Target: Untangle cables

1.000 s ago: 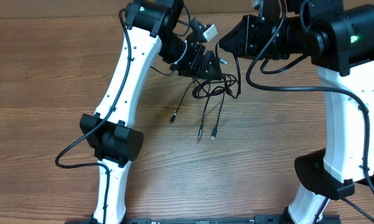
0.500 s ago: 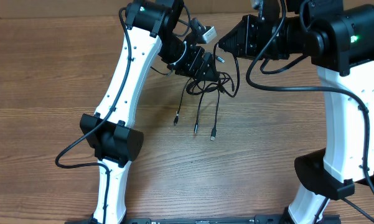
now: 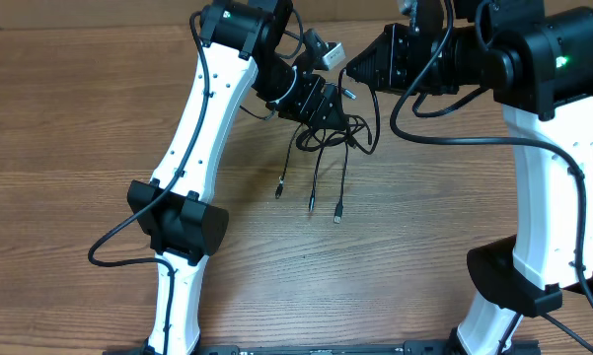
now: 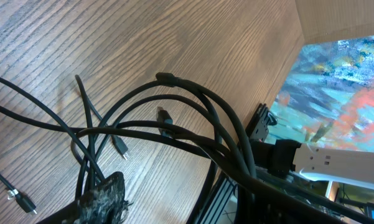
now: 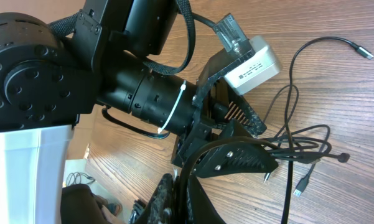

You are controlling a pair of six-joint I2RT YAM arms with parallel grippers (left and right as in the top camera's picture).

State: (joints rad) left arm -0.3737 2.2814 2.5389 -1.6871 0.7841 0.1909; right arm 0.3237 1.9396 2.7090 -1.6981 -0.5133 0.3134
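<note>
Jaws of the left gripper are part open at the knot of the cables toward the far edge of the table overhead, the right gripper is pressing closed just beside it, and we are seeing three strands trailing toward the near edge across open wood. From the left wrist we are watching the cables looping close to a table edge. From the right wrist we are finding the left arm and its white camera box crowding the view, cables fanning rightward; whether the right jaws are pinching a strand we cannot tell.
</note>
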